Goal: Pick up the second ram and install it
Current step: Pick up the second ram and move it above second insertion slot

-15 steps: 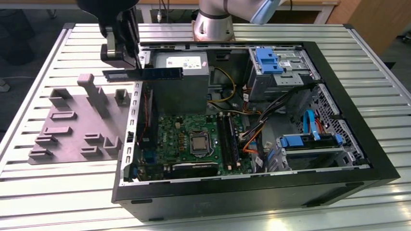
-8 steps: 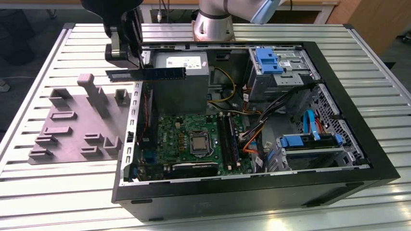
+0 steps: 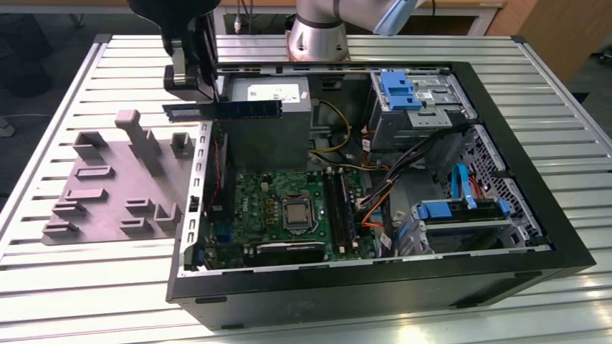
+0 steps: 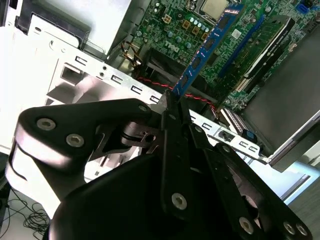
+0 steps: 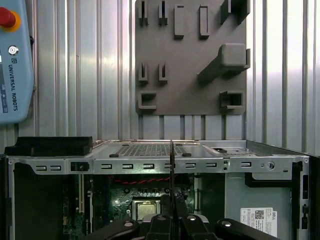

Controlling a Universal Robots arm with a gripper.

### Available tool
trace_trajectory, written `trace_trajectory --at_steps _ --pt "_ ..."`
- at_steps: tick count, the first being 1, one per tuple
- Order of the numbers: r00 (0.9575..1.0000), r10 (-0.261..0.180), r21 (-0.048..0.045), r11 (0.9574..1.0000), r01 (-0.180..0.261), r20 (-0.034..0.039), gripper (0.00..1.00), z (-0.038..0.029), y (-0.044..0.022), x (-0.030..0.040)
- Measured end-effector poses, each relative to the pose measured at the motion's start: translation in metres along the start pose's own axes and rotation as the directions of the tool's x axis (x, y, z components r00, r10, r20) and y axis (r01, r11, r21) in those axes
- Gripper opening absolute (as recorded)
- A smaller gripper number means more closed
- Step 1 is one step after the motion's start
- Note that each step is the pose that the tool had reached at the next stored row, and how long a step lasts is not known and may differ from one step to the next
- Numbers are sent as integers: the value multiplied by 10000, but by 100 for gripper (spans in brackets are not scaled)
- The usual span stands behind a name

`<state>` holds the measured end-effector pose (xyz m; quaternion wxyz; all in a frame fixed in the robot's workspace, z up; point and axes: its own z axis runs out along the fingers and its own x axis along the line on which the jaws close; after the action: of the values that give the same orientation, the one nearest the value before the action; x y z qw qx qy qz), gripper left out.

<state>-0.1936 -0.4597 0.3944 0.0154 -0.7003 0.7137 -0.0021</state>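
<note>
My gripper (image 3: pixel 194 102) hangs over the back left corner of the open computer case (image 3: pixel 535 236) and is shut near the middle of the second ram (image 3: pixel 229 110). The dark blue-green stick juts out level toward the exterior view's left and right, above the case's wall and beside the grey power supply (image 3: pixel 271 122). In the second wrist view the ram (image 4: pixel 211 44) sticks out from the shut fingertips (image 4: pixel 176 111) over the motherboard. The first wrist view shows it edge-on as a thin line (image 5: pixel 171 165). The black memory sockets (image 3: pixel 336 203) lie beside the processor socket (image 3: pixel 295 213).
A grey moulded tray (image 3: pixel 105 183) with raised blocks lies on the slatted table at the exterior view's left. Cables, blue drive brackets (image 3: pixel 397 89) and a drive cage (image 3: pixel 459 215) crowd the case's right side. A teach pendant (image 5: pixel 15 60) lies on the table.
</note>
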Motion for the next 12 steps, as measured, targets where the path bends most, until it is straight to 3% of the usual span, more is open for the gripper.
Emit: trace_trajectory --at_steps 12 --pt "10000 -1 -1 10000 1 0 14 2 -90 -2"
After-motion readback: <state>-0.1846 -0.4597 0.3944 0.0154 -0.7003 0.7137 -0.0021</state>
